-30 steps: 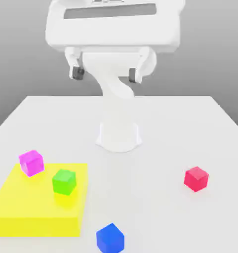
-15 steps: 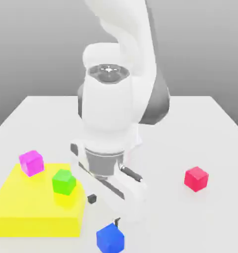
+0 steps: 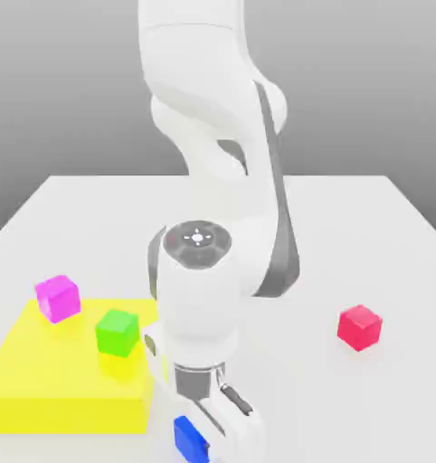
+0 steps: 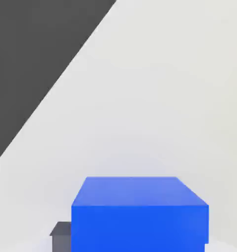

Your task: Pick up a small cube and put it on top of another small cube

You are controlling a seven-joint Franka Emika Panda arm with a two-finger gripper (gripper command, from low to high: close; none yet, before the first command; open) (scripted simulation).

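We see only a sliver of the blue cube (image 3: 189, 439) at the lower middle of the exterior view, the rest covered by the hand (image 3: 223, 432), whose fingers are hidden too. In the hand view the blue cube (image 4: 139, 214) is cut off by the bottom edge, and it hides most of one dark fingertip (image 4: 61, 236).

The white arm rises tall from its base at the back, then folds forward and reaches steeply down toward the near edge of the counter. Its wrist points straight down, and the gripper (image 3: 213, 432) sits low, just above the counter surface
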